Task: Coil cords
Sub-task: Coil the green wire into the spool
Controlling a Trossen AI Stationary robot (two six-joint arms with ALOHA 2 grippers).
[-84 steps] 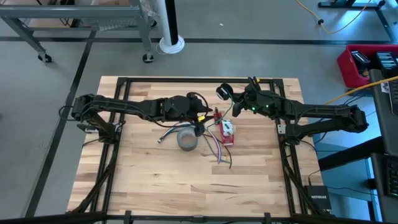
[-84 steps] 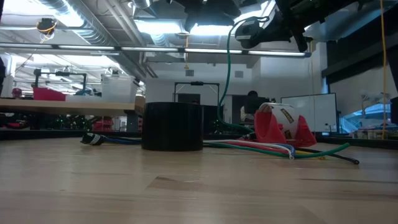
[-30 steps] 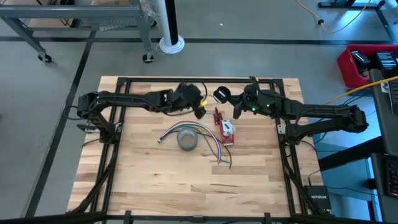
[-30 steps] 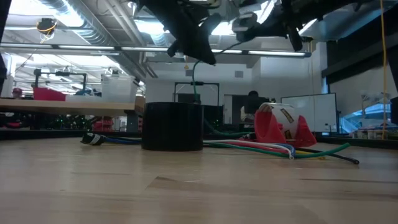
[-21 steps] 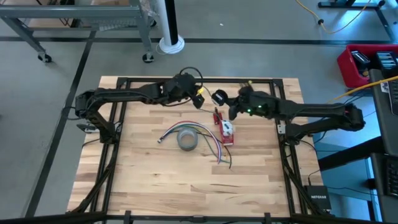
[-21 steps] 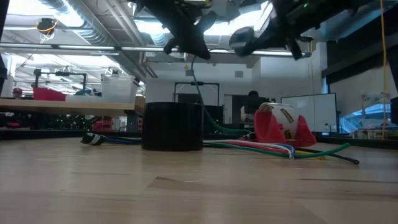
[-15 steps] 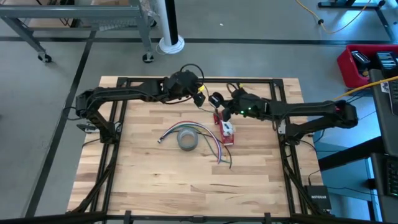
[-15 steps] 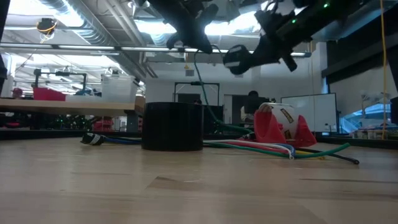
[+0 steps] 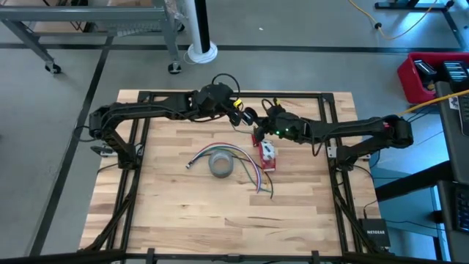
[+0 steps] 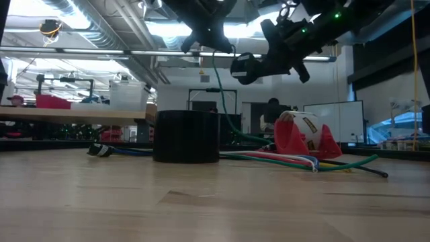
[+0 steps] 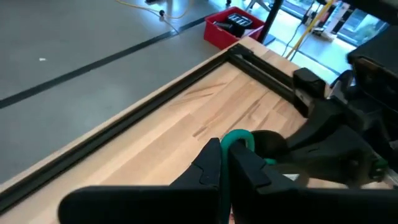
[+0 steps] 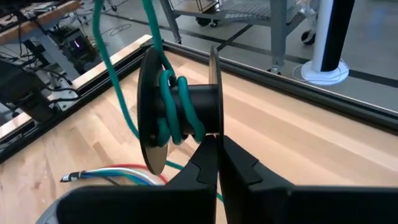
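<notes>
Though wound on a spool (image 12: 183, 112), the green cord (image 12: 171, 115) exits frame.

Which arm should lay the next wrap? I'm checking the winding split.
Left, I think. Its claw is shut on the green cord beside the spool, so it can guide the cord around. The right claw is pinching the spool and only steadies it.

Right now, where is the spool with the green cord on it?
The spool is held up off the table by the right gripper, near the far edge in the high view, just right of the left gripper and above the red tape dispenser.
</notes>
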